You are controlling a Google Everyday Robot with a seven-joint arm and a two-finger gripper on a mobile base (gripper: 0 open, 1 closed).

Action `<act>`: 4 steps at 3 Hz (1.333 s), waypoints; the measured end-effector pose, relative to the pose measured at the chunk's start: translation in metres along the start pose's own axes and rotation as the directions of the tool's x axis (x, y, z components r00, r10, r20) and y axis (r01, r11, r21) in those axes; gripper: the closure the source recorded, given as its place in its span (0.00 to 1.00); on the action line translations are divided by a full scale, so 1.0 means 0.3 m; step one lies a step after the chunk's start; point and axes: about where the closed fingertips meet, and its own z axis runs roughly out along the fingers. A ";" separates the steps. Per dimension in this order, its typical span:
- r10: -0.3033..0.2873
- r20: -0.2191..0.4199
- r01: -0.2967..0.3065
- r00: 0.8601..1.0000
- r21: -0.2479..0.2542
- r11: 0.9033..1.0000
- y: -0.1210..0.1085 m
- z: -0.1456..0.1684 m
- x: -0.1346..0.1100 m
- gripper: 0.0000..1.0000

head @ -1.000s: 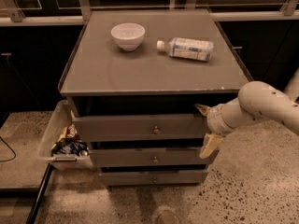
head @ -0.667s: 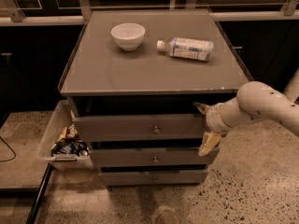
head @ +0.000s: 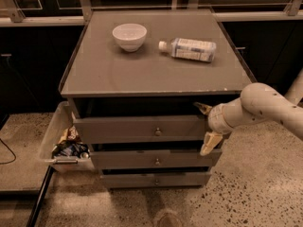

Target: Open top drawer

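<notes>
The top drawer [head: 137,128] is the widest grey front of three, with a small round knob [head: 157,132] at its centre. It stands a little forward of the cabinet, with a dark gap above it. My gripper [head: 206,126] comes in from the right and is open at the right end of this drawer front. One fingertip [head: 202,109] is above the front's top edge and the other [head: 208,144] is below its bottom edge. I cannot tell whether they touch the front.
Two narrower drawer fronts [head: 156,159] sit below. A white bowl [head: 129,36] and a lying plastic bottle [head: 189,49] are on the cabinet top [head: 142,70]. A clear bin [head: 59,138] with snack packs hangs at the cabinet's left side. The floor is speckled.
The gripper has edged very slightly left at the drawer's right end. Nothing else has moved.
</notes>
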 end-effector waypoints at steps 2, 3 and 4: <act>-0.003 0.057 0.004 0.998 -0.007 1.000 -0.033 0.024 0.011 0.19; -0.003 0.057 0.004 0.998 -0.008 1.000 -0.033 0.024 0.011 0.42; -0.017 0.062 0.019 0.998 -0.027 0.999 -0.031 0.019 -0.010 0.66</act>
